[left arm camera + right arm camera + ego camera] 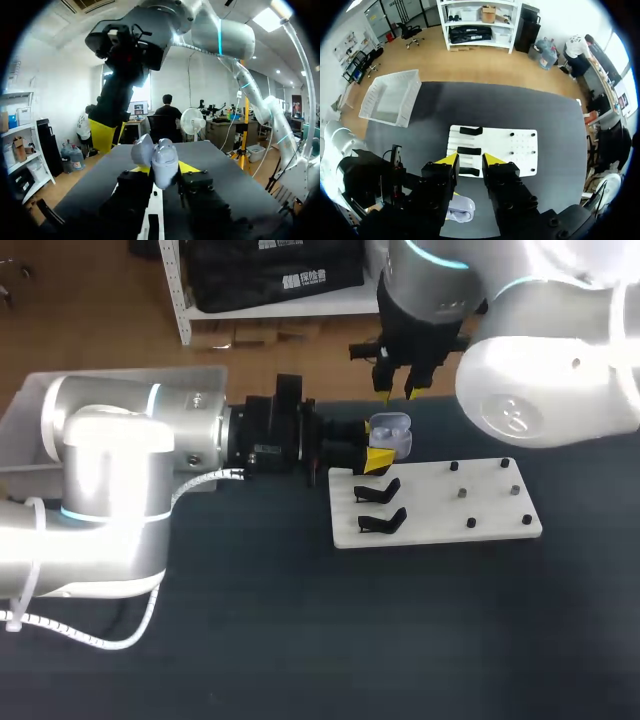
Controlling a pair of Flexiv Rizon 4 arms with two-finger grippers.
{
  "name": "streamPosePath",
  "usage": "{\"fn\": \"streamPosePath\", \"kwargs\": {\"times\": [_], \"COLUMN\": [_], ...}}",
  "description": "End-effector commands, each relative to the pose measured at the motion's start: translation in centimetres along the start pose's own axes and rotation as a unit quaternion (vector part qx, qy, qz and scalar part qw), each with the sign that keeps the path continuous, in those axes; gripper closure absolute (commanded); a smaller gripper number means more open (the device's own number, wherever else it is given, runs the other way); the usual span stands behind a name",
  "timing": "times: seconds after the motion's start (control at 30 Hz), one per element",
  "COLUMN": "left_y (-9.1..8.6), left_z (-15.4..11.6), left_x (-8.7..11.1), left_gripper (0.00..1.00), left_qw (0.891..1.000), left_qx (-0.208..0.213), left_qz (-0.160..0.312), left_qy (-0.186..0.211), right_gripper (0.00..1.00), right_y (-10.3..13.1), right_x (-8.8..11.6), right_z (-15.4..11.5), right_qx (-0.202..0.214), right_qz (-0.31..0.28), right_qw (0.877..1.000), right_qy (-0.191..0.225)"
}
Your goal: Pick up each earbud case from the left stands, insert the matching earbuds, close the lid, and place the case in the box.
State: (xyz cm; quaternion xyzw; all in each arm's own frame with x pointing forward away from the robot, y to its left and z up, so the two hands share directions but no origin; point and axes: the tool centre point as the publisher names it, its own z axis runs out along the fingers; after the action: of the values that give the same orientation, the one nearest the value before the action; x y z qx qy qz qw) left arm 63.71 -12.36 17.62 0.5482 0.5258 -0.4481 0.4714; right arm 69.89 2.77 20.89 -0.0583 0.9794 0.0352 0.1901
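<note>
Head view, from above the dark table: the left gripper [372, 452] reaches in from the left and clamps a pale earbud case [390, 432] from two sides, off the table at the far edge of a white board [480, 508], probably to steady it for loading. The case lid stands open. The right gripper [399, 393] hangs just beyond the case, tips pointing down, seemingly about to work on it. Two black stands [378, 491] on the board's left side are bare; several small dark pieces [462, 493] dot its right side, too small to identify. A white box [22, 428] sits at the far left, mostly hidden behind the left arm. Left wrist view: the case sits between this gripper's two yellow tips, both pressing its sides, lid tipped back; whether earbuds are inside cannot be told. The right gripper's yellow tip hovers above and beyond it. Right wrist view: this gripper's fingers stand slightly apart with nothing visible between them; the case is to the near side of them, the board ahead, and the box well off to one side shows no case in it
</note>
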Motion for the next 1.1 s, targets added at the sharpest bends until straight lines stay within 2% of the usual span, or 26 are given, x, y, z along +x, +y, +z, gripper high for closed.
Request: {"fn": "streamPosePath", "kwargs": {"times": [0.03,0.23,0.47,0.6,0.7,0.73,0.77,0.8,0.87,1.1], "left_y": [-0.1,-0.1,-0.1,-0.1,-0.1,-0.1,-0.1,-0.1,0.7,5.9], "left_z": [0.0,0.0,0.0,0.0,0.0,0.0,0.0,0.0,-1.6,-11.6], "left_x": [0.2,0.2,0.2,0.2,0.2,0.2,0.2,0.2,-0.1,-1.3], "left_gripper": [1.00,1.00,1.00,1.00,1.00,1.00,1.00,1.00,1.00,1.00], "left_qw": [1.000,1.000,1.000,1.000,1.000,1.000,1.000,1.000,1.000,0.995], "left_qx": [-0.003,-0.003,-0.003,-0.003,-0.003,-0.003,-0.003,-0.003,-0.017,-0.089], "left_qz": [0.003,0.003,0.003,0.003,0.003,0.003,0.003,0.003,0.011,0.042], "left_qy": [-0.004,-0.004,-0.004,-0.004,-0.004,-0.004,-0.004,-0.004,-0.004,-0.008], "right_gripper": [0.69,0.69,0.67,0.67,0.66,0.54,0.08,0.00,0.00,0.00], "right_y": [0.0,0.0,0.0,-0.7,-2.4,-3.3,-4.1,-4.8,-6.3,-6.3], "right_x": [1.3,3.6,4.9,4.6,4.5,4.5,4.8,5.2,6.1,6.1], "right_z": [0.0,-1.8,-3.2,-4.6,-6.5,-7.0,-7.4,-7.9,-8.4,-8.4], "right_qx": [0.002,-0.007,-0.028,-0.039,-0.065,-0.078,-0.093,-0.107,-0.120,-0.120], "right_qz": [-0.002,-0.002,0.017,0.045,0.114,0.148,0.175,0.197,0.232,0.232], "right_qw": [1.000,1.000,0.999,0.998,0.988,0.981,0.974,0.967,0.955,0.955], "right_qy": [0.008,0.007,-0.002,-0.029,-0.080,-0.098,-0.113,-0.124,-0.143,-0.143]}}
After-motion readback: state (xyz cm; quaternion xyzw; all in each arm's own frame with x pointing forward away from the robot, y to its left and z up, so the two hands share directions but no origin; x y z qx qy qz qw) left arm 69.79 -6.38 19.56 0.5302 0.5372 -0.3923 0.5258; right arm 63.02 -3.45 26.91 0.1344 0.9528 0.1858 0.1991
